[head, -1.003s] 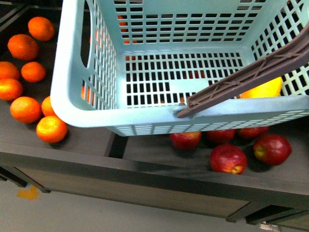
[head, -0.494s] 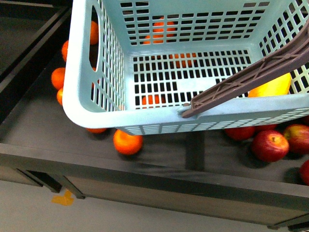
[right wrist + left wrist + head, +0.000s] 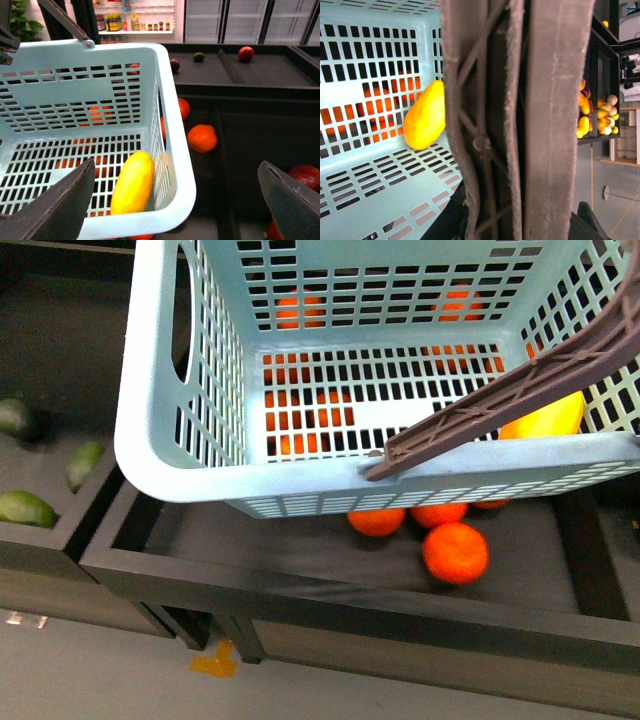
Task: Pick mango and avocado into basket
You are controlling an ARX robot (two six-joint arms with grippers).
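The turquoise basket [image 3: 160,440] hangs above the dark fruit bins and fills most of the front view. Its brown handle [image 3: 520,125] crosses the left wrist view, and my left gripper [image 3: 517,222] is shut on it. The yellow mango [image 3: 545,418] lies on the basket floor by a corner, and the mango [image 3: 425,122] also shows from the left wrist. My right gripper [image 3: 175,200] is open above that corner's rim, beside the mango [image 3: 132,182], holding nothing. Green avocados [image 3: 25,508] lie in a bin at the far left.
Oranges [image 3: 455,552] lie in the bin under the basket, more showing through its slots. A raised divider [image 3: 95,530] separates that bin from the avocado bin. From the right wrist, red apples [image 3: 305,175] sit in a neighbouring bin. Grey floor [image 3: 100,680] runs before the shelf.
The bins below have slid rightward in the front view: apples gave way to oranges, and avocados have come in at the left. The basket and mango keep their place in the picture.
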